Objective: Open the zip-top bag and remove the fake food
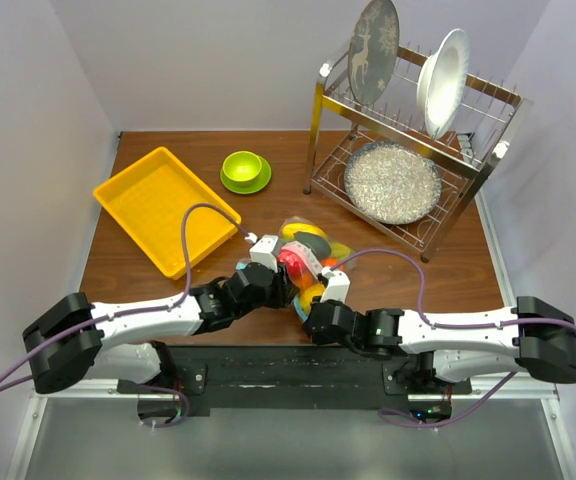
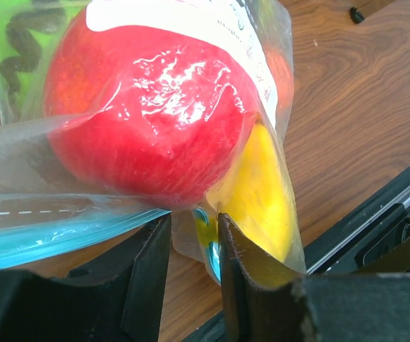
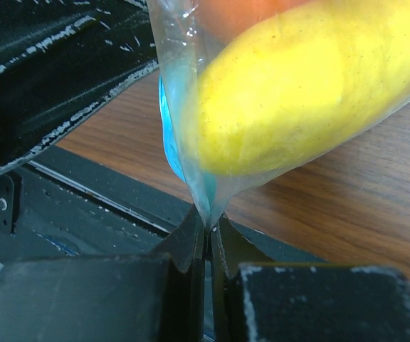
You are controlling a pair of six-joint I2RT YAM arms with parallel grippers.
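The zip-top bag (image 1: 308, 255) holding the fake food (image 1: 293, 262) lies mid-table, right of the tray (image 1: 164, 207) and before the bowl (image 1: 244, 170).

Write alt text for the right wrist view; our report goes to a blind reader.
The right gripper pinches the bottom edge of a clear plastic bag with a blue zip strip. A yellow toy fruit fills the bag above a wooden table.

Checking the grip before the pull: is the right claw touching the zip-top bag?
Touching. The right wrist view shows the right claw shut on the zip-top bag's bottom edge, plastic pinched between the fingers.
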